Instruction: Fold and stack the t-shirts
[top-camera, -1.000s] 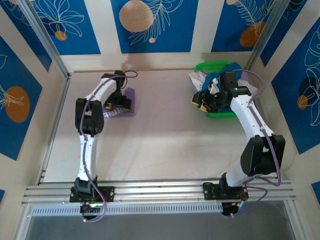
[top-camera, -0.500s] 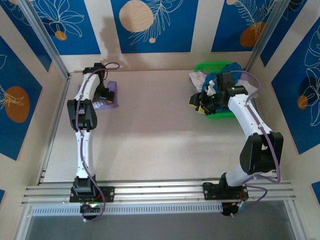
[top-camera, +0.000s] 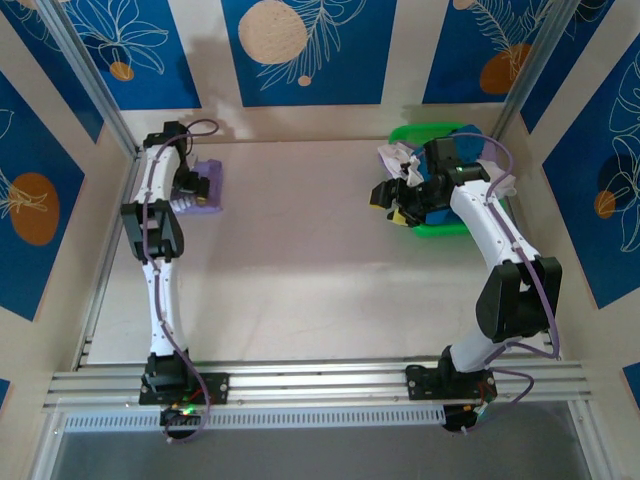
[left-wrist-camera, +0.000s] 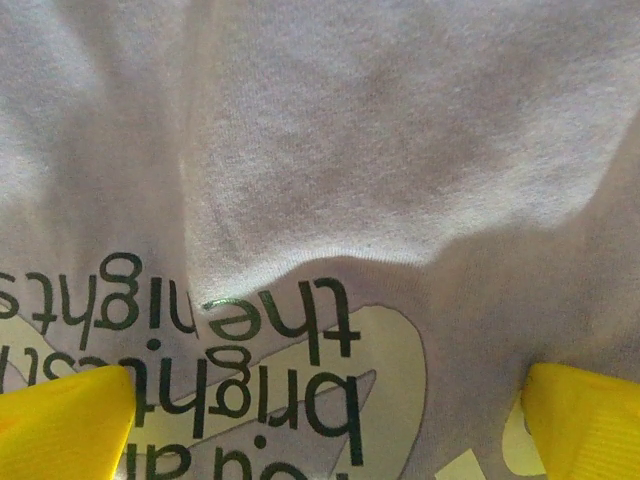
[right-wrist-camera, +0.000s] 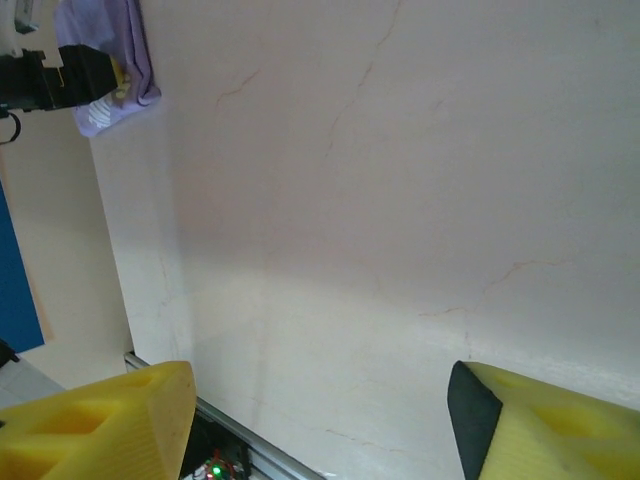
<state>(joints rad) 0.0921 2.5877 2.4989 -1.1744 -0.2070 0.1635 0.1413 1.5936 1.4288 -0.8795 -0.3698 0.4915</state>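
Note:
A folded lavender-purple t-shirt (top-camera: 207, 187) with lettering lies at the table's far left. My left gripper (top-camera: 186, 188) is down on it, open. In the left wrist view the lavender shirt (left-wrist-camera: 330, 150) is close under the camera, with the yellow fingertips (left-wrist-camera: 60, 420) wide apart on its print. A white t-shirt (top-camera: 395, 158) and a teal-blue one (top-camera: 468, 146) lie heaped in the green basket (top-camera: 445, 229) at the far right. My right gripper (top-camera: 392, 205) hovers just left of that basket, open and empty. Bare table lies between its fingers (right-wrist-camera: 95, 425).
The pale table (top-camera: 320, 260) stretches between the two arms. An aluminium rail (top-camera: 320, 380) runs along the near edge, and upright posts stand at the back corners. The right wrist view catches the lavender shirt (right-wrist-camera: 115, 70) far off beside the left gripper.
The left arm has swung left and back, and the lavender shirt has slid with it toward the far-left corner. The right gripper has opened wider and moved slightly left of the basket.

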